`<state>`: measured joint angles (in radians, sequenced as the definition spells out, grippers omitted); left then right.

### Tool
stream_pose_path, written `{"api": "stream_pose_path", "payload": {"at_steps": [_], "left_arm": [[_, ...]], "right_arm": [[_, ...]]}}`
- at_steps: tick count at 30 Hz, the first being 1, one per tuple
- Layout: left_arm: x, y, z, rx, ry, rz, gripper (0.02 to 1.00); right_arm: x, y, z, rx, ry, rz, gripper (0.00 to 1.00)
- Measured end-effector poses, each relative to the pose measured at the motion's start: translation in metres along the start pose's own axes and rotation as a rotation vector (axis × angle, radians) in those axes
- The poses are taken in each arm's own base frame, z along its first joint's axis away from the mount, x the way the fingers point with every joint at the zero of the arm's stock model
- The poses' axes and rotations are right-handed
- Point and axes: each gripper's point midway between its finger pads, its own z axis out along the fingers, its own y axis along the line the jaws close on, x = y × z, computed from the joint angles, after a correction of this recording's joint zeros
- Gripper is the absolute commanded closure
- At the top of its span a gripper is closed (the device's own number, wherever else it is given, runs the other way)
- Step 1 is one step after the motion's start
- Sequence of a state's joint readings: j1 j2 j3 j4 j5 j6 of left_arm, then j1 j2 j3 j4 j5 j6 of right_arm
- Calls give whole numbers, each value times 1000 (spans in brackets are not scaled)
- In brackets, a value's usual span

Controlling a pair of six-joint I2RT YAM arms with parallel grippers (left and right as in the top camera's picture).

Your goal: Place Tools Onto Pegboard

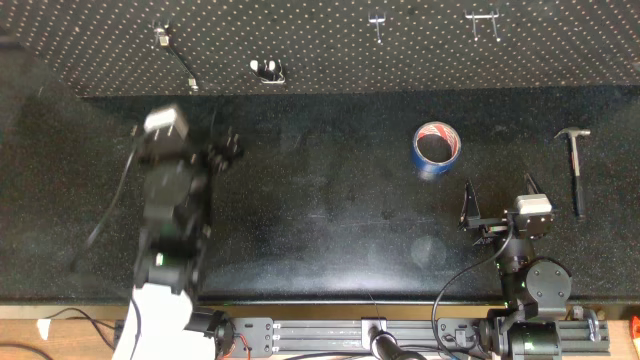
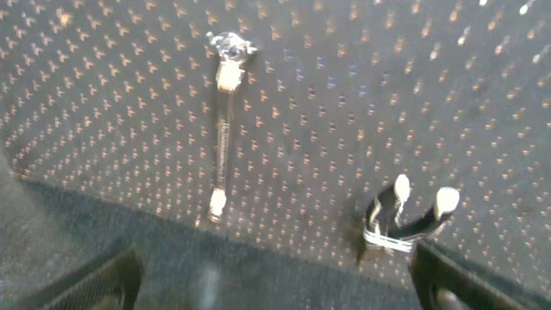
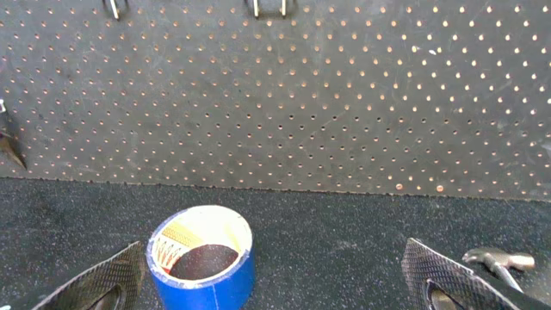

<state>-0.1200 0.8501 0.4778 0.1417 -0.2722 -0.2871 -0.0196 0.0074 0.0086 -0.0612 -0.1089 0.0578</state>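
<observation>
Up on the pegboard (image 1: 320,45): a long thin tool (image 2: 222,129) hangs by its top end near the left side. A small black tool (image 2: 405,220) with two white tips sits low on the board, a little to the right of the long one.
Farther along the board: a middle hook (image 1: 377,22) and a right hook (image 1: 483,20) stick out near the top. They are shiny metal.
Table (image 1: 320,230): black and speckled. It runs right up to the bottom of the board.
Tape roll (image 1: 437,147): blue, lying flat on the table with its hole facing up. It is on the right half, near the board but not touching it.
Hammer (image 1: 575,165): lying flat on the table at the far right, with its head toward the board. It is well apart from the tape.
Left gripper (image 2: 277,250): close to the board on the left side, facing the two hung tools. Its fingers are wide apart and hold nothing.
Right gripper (image 3: 274,244): low over the table, near the front on the right side. Its fingers are wide apart and hold nothing. The tape sits just ahead of them, and the hammer's head is near one finger.
</observation>
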Motion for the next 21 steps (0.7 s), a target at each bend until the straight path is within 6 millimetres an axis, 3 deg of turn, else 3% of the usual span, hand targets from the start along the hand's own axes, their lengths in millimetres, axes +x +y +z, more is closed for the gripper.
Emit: {"api": "stream_pose_path", "payload": {"at_steps": [1, 3, 7, 13, 21], "left_arm": [[15, 16, -13, 10, -48, -24, 23], [37, 29, -31, 35, -98, -40, 23], [62, 34, -49, 82, -146, -50, 23], [81, 41, -61, 80, -102, -42, 25], [76, 40, -67, 92, -135, 19, 23]], "right_arm": [[0, 0, 0, 0, 0, 0, 25], [0, 0, 0, 0, 1, 0, 25], [0, 0, 0, 0, 1, 0, 25], [0, 0, 0, 0, 1, 0, 27], [0, 0, 0, 0, 1, 0, 25]]}}
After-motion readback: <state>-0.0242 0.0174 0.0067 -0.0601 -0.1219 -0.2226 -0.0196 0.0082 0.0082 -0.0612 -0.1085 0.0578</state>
